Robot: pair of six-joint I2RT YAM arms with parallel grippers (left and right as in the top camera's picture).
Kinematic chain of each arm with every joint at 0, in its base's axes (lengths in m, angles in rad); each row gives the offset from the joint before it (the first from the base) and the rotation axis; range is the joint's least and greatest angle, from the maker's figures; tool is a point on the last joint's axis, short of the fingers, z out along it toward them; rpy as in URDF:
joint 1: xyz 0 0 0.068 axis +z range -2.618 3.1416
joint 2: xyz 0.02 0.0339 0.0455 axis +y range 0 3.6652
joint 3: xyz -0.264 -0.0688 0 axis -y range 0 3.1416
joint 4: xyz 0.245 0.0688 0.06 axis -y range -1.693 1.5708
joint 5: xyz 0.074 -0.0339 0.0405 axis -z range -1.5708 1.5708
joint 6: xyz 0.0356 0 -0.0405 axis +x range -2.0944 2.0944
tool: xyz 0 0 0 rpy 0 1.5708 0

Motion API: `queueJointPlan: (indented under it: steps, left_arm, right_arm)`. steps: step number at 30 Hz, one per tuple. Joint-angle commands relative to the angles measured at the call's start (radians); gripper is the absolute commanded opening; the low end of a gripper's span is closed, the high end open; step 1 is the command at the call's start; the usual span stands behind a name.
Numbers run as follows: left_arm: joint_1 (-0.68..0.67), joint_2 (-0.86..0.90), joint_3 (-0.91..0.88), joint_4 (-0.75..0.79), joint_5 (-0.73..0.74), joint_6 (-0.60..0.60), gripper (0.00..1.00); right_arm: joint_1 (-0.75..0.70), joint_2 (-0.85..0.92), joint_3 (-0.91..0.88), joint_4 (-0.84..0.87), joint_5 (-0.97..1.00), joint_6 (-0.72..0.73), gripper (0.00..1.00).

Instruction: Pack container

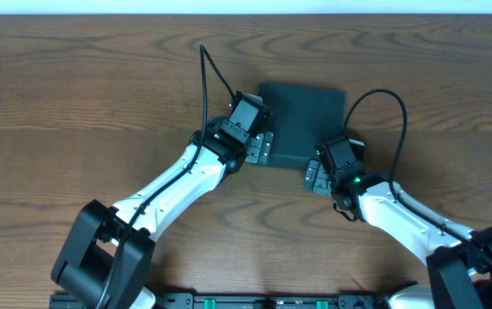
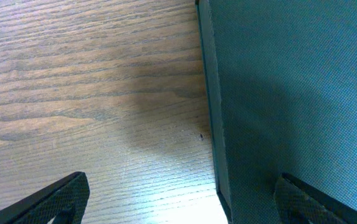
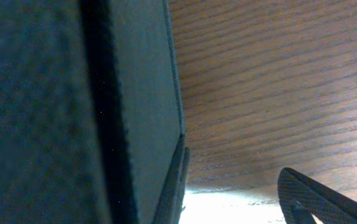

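Observation:
The container (image 1: pixel 301 120) is a dark teal-black box lying flat on the wooden table with its lid down. My left gripper (image 1: pixel 264 148) is open at the box's front left corner. In the left wrist view the fingers (image 2: pixel 184 190) straddle the box's left edge (image 2: pixel 210 112), one finger over the lid (image 2: pixel 290 93) and one over the table. My right gripper (image 1: pixel 316 178) is open at the front right corner. In the right wrist view (image 3: pixel 247 186) its left finger lies against the box's side wall (image 3: pixel 141 93) and the other finger is over bare table.
The wooden table (image 1: pixel 74 94) runs out on all sides of the box. The arms' black cables (image 1: pixel 204 69) arc above the table beside the box. No snack packets are in view.

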Motion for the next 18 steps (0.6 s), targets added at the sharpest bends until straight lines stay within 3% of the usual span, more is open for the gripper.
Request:
queueJointPlan:
  steps: [1, 14, 18]
  left_arm:
    - [0.006, 0.032, -0.003, -0.029, 0.000, 0.023, 0.96]
    - [0.006, 0.032, -0.003, -0.042, 0.000, 0.022, 0.96]
    - [0.006, 0.032, -0.003, -0.042, 0.000, 0.022, 0.96]
  right_arm:
    - [-0.013, -0.002, -0.003, 0.004, -0.024, -0.010, 0.99]
    - [0.018, -0.346, 0.042, -0.095, -0.123, -0.050, 0.99]
    - [0.016, -0.353, 0.042, -0.089, -0.060, -0.060, 0.99]
